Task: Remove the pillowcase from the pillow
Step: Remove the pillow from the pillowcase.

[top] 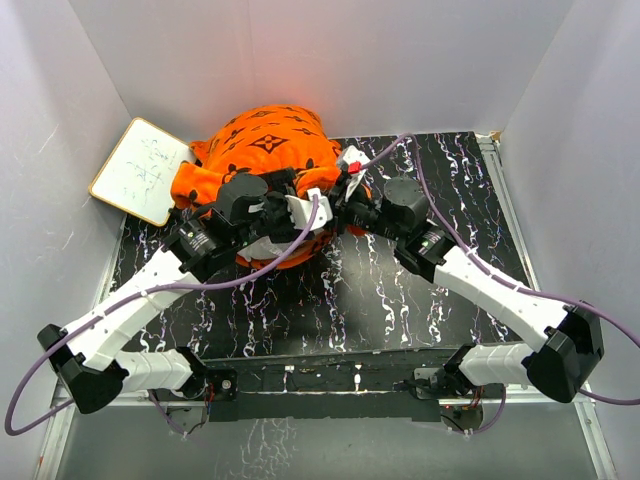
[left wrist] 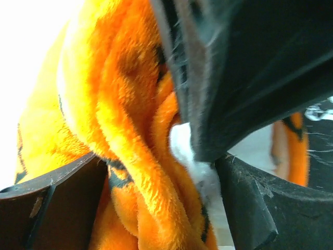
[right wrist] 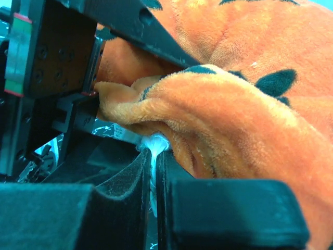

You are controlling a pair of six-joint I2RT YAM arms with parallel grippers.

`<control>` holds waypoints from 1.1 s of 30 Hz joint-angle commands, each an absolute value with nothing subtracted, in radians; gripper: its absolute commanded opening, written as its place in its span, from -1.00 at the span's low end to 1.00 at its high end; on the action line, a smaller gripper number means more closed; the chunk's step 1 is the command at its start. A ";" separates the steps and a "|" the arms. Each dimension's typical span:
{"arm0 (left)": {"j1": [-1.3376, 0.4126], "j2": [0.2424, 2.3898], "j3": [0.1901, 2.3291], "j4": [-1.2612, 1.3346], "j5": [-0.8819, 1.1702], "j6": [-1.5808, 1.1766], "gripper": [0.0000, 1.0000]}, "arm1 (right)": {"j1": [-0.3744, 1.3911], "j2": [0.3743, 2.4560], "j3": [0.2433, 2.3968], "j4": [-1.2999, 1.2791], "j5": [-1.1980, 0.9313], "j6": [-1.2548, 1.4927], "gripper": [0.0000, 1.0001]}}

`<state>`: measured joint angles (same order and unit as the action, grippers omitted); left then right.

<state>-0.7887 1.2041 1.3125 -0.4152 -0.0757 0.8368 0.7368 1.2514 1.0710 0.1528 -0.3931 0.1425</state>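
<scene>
The orange pillowcase (top: 265,140), printed with black motifs, lies bunched at the back of the table. Both grippers meet at its near edge. My left gripper (top: 298,210) (left wrist: 158,164) has its jaws wide apart, and a thick fold of the pillowcase (left wrist: 125,135) hangs between them. A strip of the white pillow (left wrist: 183,143) shows beside that fold. My right gripper (top: 345,198) (right wrist: 154,156) is shut on a thin pinch of the white pillow (right wrist: 156,143), just under the pillowcase's hem (right wrist: 208,99). Most of the pillow is hidden inside the cover.
A white board with a tan frame (top: 140,170) leans at the back left, touching the pillowcase. The tabletop (top: 460,190) is black with white veins. White walls close in the back and both sides. Purple cables run along both arms.
</scene>
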 commanded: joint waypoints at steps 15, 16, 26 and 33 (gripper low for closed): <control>-0.576 1.084 1.426 -0.506 -0.263 0.889 0.59 | 0.640 1.250 1.135 0.206 -0.346 0.058 -0.83; -0.565 1.080 1.426 -0.515 -0.253 0.890 0.58 | 0.639 1.254 1.141 0.202 -0.349 0.054 -0.84; -0.512 1.104 1.522 -0.603 -0.119 0.760 0.61 | 0.635 1.292 1.188 0.164 -0.315 0.004 -0.83; -0.512 1.170 1.616 -0.873 0.197 0.605 0.73 | 0.635 1.360 1.276 0.191 -0.304 0.008 -0.84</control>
<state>-0.5213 1.1687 1.6196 -0.7155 0.1055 0.6834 0.6598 1.3350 1.1664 0.1154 -0.3985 0.0418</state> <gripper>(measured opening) 0.871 0.082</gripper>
